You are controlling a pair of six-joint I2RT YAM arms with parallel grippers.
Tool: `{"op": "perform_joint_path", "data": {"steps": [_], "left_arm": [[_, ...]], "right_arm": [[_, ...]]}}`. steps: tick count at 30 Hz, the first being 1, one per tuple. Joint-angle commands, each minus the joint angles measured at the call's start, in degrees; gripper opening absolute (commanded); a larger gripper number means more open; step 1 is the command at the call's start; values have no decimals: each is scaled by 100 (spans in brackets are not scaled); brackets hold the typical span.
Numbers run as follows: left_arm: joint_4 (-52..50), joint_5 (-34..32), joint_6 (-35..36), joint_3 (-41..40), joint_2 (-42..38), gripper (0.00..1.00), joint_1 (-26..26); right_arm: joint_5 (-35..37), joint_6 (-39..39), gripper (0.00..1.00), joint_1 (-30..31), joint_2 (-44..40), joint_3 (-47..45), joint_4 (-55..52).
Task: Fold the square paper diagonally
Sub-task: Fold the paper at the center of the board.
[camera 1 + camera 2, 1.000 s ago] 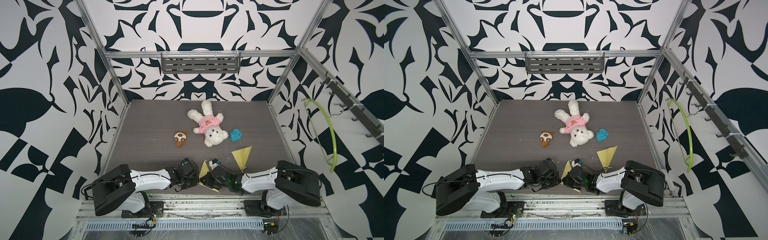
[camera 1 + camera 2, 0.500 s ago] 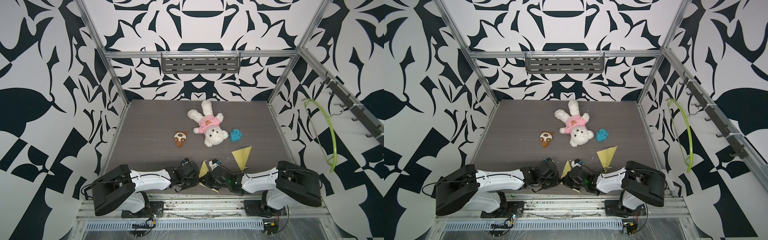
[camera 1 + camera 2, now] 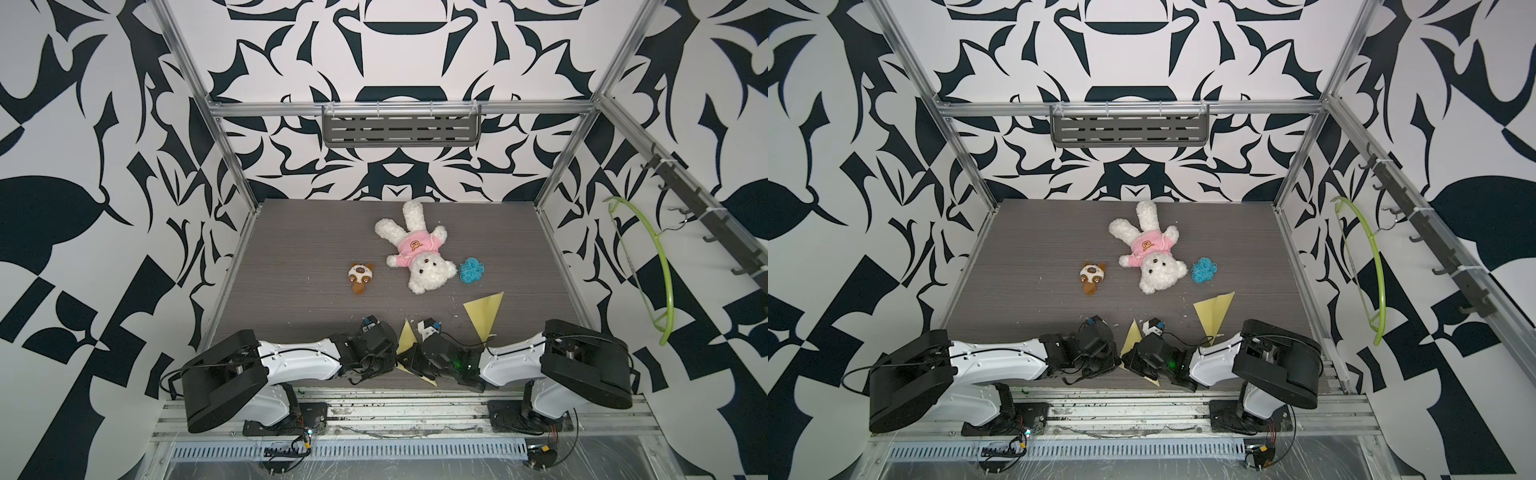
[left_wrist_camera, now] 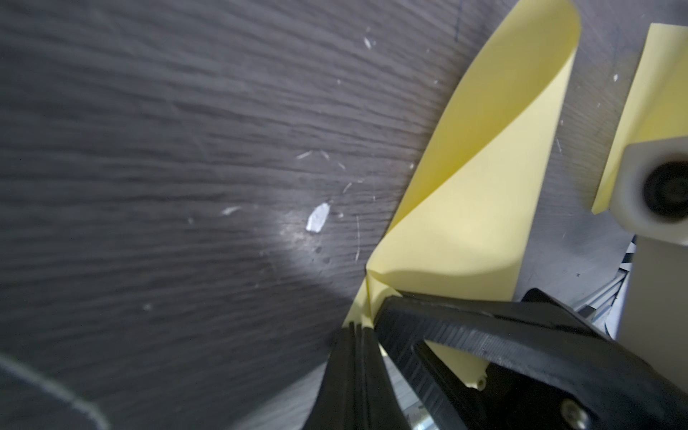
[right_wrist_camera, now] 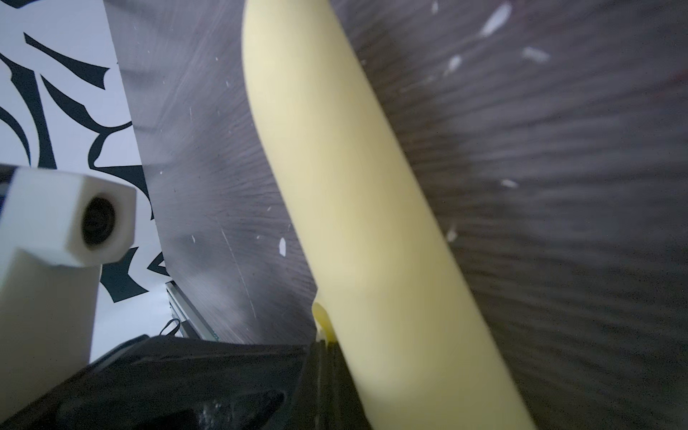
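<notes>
The square paper is pale yellow and stands lifted off the dark table near its front edge, between my two arms in both top views. It curls over into a loose fold, not pressed flat. My left gripper is shut on one edge of the paper. My right gripper is shut on the paper right beside it, and its black fingers cross the left wrist view. In a top view the left gripper and the right gripper nearly touch over the paper.
A second yellow paper, folded to a triangle, lies flat by the right arm. Farther back lie a white teddy in a pink shirt, a small brown toy and blue yarn. A green hanger hangs on the right wall.
</notes>
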Motion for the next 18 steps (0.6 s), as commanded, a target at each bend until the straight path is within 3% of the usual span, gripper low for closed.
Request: {"op": "perform_joint_path", "data": {"steps": [1, 9, 16, 18], "left_arm": [[-494, -3, 65, -155, 120, 0, -48], [-986, -239, 135, -32, -169, 0, -41], [-1335, -501, 118, 34, -867, 0, -17], [-1368, -519, 83, 56, -1003, 0, 13]], "right_arm": [[-71, 86, 0, 173, 242, -27, 82], [-118, 122, 0, 258, 286, -16, -365], [-131, 177, 26, 258, 229, -43, -433], [-123, 181, 27, 258, 207, -47, -445]]}}
